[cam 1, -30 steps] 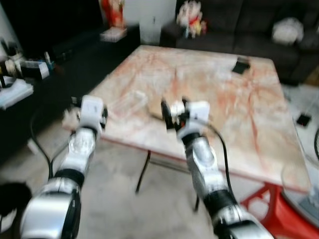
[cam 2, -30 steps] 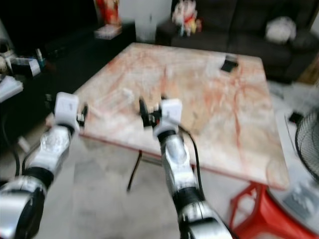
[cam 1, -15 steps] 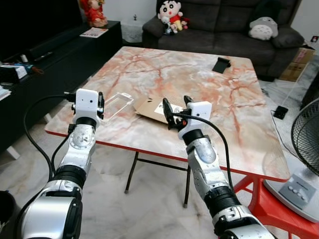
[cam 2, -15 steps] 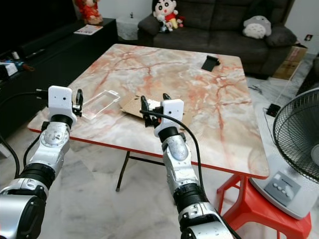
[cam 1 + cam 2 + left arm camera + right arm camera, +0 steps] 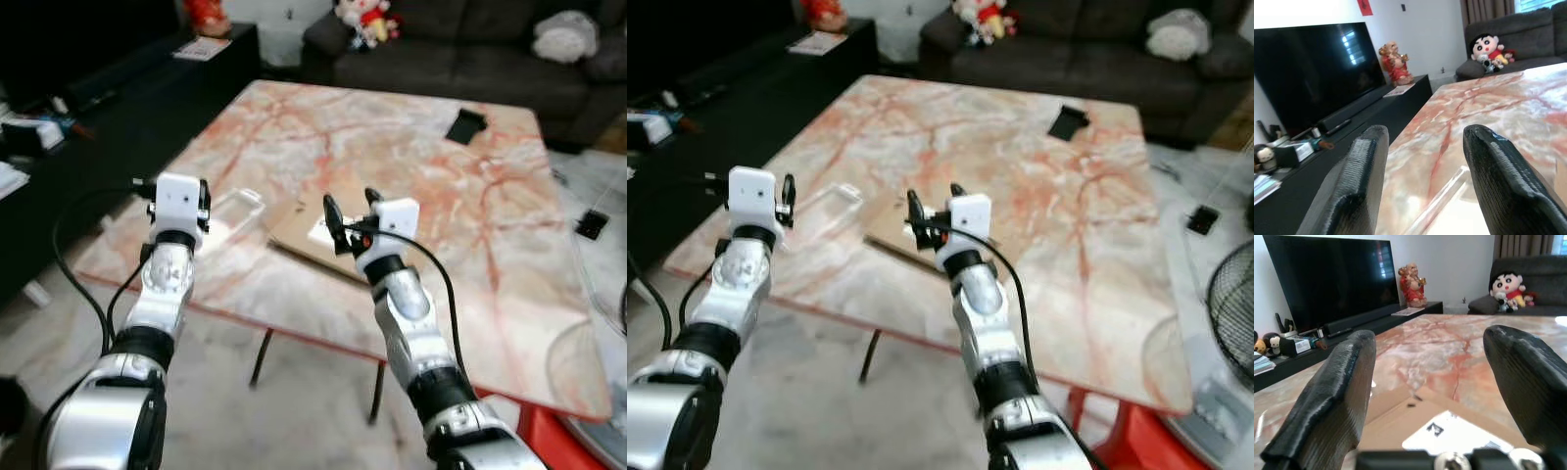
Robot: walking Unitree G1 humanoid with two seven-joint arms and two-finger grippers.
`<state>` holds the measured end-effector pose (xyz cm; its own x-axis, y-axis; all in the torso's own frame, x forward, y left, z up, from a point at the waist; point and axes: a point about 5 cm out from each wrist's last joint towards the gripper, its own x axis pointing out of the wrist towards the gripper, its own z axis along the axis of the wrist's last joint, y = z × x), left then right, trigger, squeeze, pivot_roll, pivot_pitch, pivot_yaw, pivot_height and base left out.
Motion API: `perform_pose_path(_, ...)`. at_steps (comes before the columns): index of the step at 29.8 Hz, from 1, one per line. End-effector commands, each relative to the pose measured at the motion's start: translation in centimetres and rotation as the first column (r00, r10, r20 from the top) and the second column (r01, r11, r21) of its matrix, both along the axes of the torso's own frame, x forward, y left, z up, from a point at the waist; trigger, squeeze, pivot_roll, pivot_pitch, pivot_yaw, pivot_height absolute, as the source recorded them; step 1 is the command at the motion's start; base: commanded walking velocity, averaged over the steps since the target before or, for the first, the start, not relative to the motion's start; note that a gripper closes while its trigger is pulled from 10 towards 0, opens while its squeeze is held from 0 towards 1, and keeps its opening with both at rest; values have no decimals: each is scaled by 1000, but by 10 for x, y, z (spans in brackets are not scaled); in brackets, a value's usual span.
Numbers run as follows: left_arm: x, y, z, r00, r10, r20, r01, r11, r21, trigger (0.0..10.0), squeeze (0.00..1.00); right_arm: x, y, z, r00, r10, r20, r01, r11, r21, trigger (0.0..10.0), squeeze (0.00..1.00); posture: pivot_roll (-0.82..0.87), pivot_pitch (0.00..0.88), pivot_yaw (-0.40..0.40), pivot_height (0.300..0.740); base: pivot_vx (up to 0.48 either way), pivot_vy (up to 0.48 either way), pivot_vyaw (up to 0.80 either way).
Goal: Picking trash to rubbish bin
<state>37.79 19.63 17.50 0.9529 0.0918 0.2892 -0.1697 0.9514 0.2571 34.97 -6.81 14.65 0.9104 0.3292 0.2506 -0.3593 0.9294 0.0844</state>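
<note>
Right gripper (image 5: 350,210) spread above flat cardboard (image 5: 306,235) near table (image 5: 509,225) edge; left gripper (image 5: 1422,161) spread beside clear plastic tray (image 5: 233,211). Risk: thin cardboard sliding away under fingertips, off near edge.

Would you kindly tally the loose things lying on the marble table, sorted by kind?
Flat cardboard pieces: 1
Clear plastic trays: 1
Small black items: 1
Total: 3, all on the table
</note>
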Motion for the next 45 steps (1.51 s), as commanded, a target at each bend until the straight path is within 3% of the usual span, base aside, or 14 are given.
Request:
perform_pose_path(1, 0, 8, 4, 1000, 21, 9, -21, 1000, 14, 10000, 0, 0, 9, 6, 999, 29, 19, -29, 1000, -1, 10000, 0, -34, 14, -1, 740, 368, 0, 0)
perform_pose_path(11, 0, 8, 4, 1000, 23, 0, -23, 999, 24, 10000, 0, 0, 9, 6, 999, 33, 17, -33, 999, -4, 10000, 0, -34, 10, -2, 740, 369, 0, 0)
perform_pose_path(18, -2, 6, -14, 995, -2, -100, 9, 997, 72, 10000, 0, -1, 10, 5, 999, 36, 16, -36, 999, -6, 10000, 0, -39, 0, -1, 740, 0, 0, 0)
perform_pose_path(19, -2, 7, -22, 986, 5, -164, 12, 995, 100, 10000, 0, -1, 10, 4, 999, 37, 15, -37, 999, -5, 10000, 0, -39, 0, -1, 740, 0, 0, 0)
perform_pose_path(20, -2, 7, -22, 986, 5, -164, 12, 995, 100, 10000, 0, -1, 10, 4, 999, 37, 15, -37, 999, -5, 10000, 0, -39, 0, -1, 740, 0, 0, 0)
perform_pose_path(23, -3, 10, -38, 961, 1, -278, 34, 992, 120, 10000, 0, -1, 10, 4, 999, 41, 12, -40, 999, -7, 10000, 0, -39, 0, -1, 740, 0, 0, 0)
perform_pose_path(33, -2, 4, -25, 981, -45, -186, 58, 996, 69, 10000, 0, 1, 6, 3, 1000, 20, -4, -20, 1000, 0, 10000, 0, -39, 12, -11, 740, 0, 26, 0)
perform_pose_path(45, -1, 8, -19, 987, -10, -160, 21, 997, 68, 10000, 0, 3, 1, 0, 999, -15, -33, 15, 1000, 2, 10000, 0, -39, 20, -12, 740, 0, 472, -240)
